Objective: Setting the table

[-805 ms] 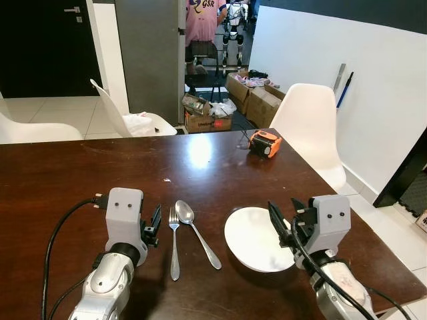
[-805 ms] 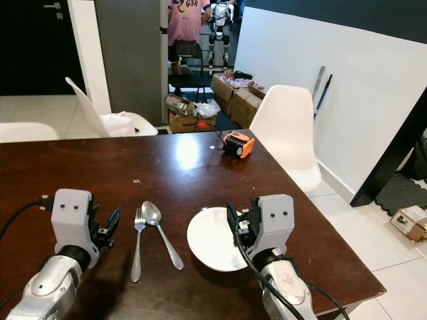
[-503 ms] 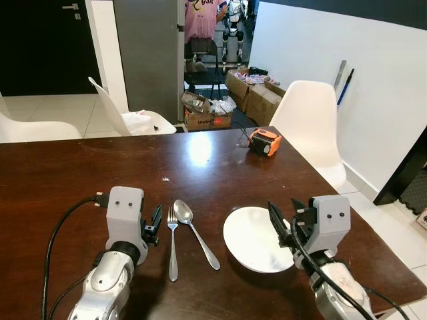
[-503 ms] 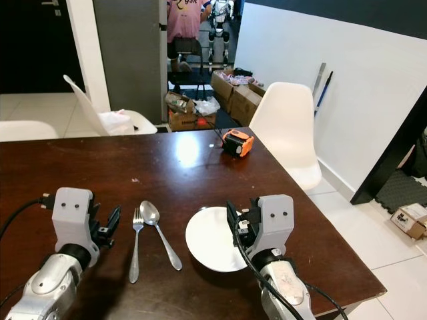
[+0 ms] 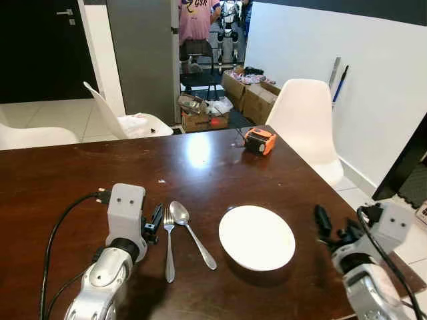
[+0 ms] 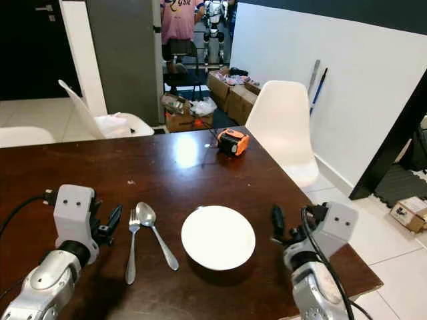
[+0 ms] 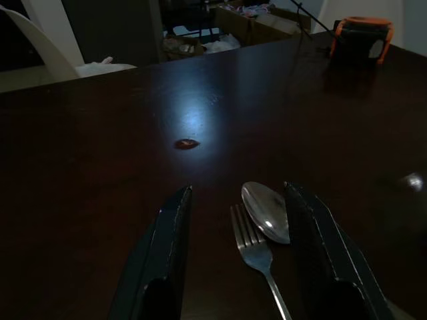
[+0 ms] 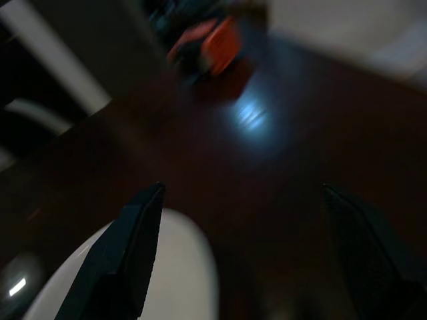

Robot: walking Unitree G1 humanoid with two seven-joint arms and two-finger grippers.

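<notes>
A white plate (image 5: 257,237) lies flat on the dark wooden table (image 5: 200,167), near its front. To its left a fork (image 5: 168,243) and a spoon (image 5: 190,230) lie side by side. My left gripper (image 5: 157,223) rests low just left of the fork, open; in the left wrist view the fork (image 7: 257,253) and spoon (image 7: 265,212) lie between its fingers (image 7: 167,260). My right gripper (image 5: 323,223) is open and stands clear of the plate, to its right near the table edge. The right wrist view is blurred, with the plate (image 8: 180,280) low between the fingers (image 8: 127,247).
An orange tape measure (image 5: 259,141) sits at the table's far right. White chairs (image 5: 307,120) stand at the right side and behind the table (image 5: 127,120). Cardboard boxes (image 5: 257,100) and a person in a pink shirt (image 5: 197,13) are in the back.
My right gripper has drawn away to the right, off the plate's rim. The plate stays flat on the table. The camera has shifted a little; the left arm holds still.
</notes>
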